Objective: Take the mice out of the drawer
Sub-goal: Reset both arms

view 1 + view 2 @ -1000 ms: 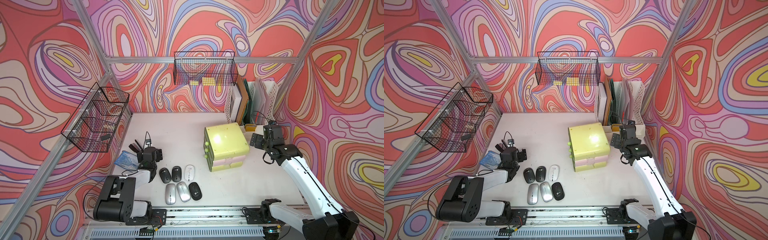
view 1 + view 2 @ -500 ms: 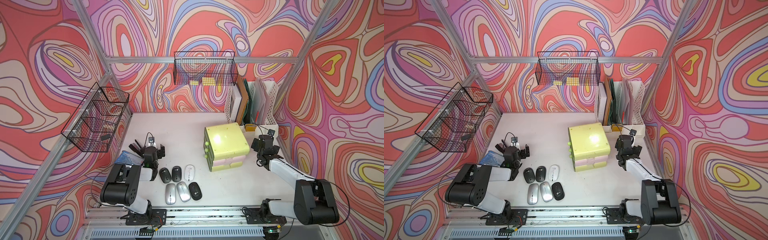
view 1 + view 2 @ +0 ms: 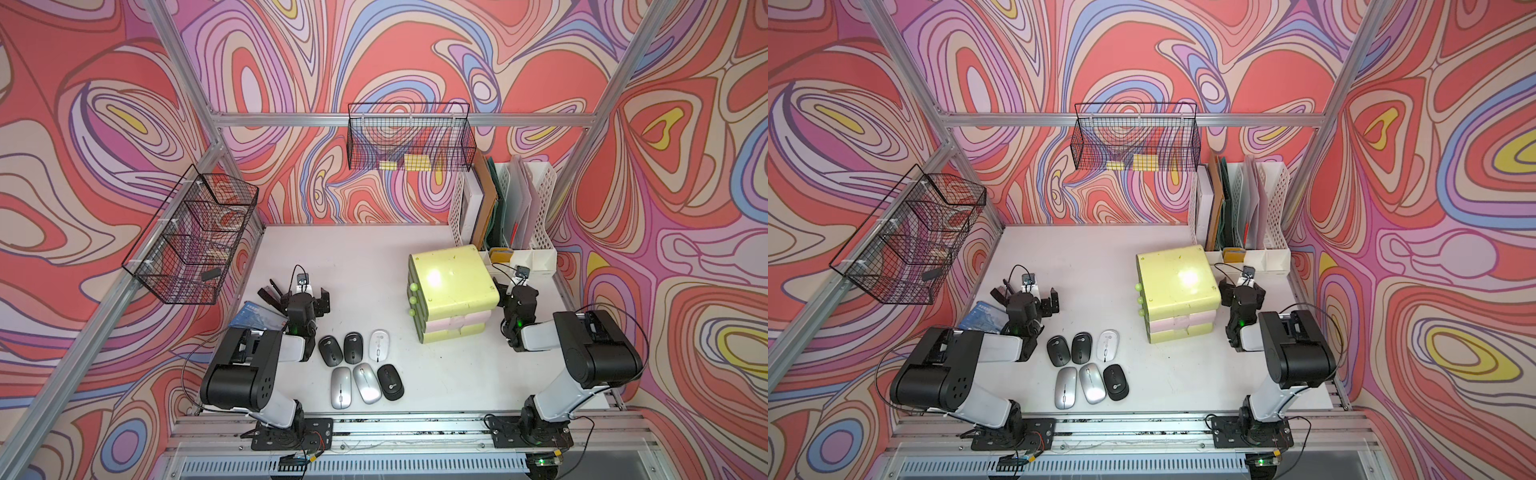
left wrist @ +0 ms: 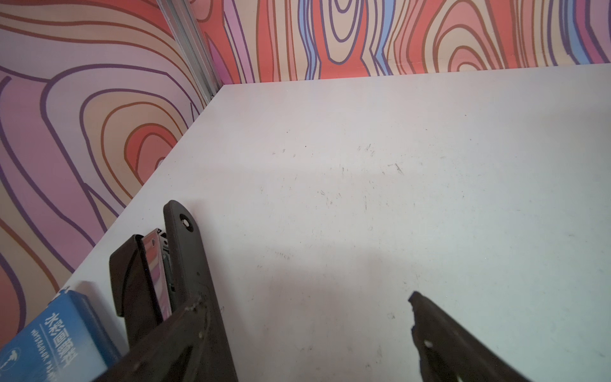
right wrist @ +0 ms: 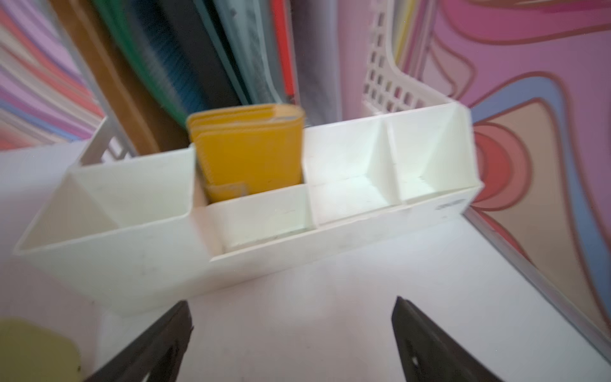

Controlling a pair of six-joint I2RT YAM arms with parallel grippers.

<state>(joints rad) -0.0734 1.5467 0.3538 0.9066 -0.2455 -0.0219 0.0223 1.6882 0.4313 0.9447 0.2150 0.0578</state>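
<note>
Nearest the front rail, all six mice (image 3: 367, 382) are lying out on the white table (image 3: 353, 257), clear of the drawer unit (image 3: 453, 291) and grouped in two rows of three. Two silver and one black are making up the front row; two black and one white are sitting just behind.

The left gripper (image 3: 305, 297) is resting low beside the back row with its fingers spread wide and nothing between them. The left wrist view is showing only bare table there. A blue booklet (image 4: 49, 337) and some black desk items (image 4: 132, 281) are lying just beside it, near the left wall.

The drawer unit is standing right of the mice, its green knobs facing them. Its drawers appear to be pushed in, though the top views are too small to confirm this.

The right gripper (image 5: 291, 307) is sitting past the far right side of the unit, fingers likewise wide apart and empty. It is facing a white divided tray (image 5: 264, 228), which is holding a yellow pouch (image 5: 248, 148) in one compartment.

Behind the tray, a white file rack (image 3: 503, 208) is standing against the back wall. Two wire baskets are hanging above – one on the back wall (image 3: 409, 143), one on the left wall (image 3: 195, 237).
</note>
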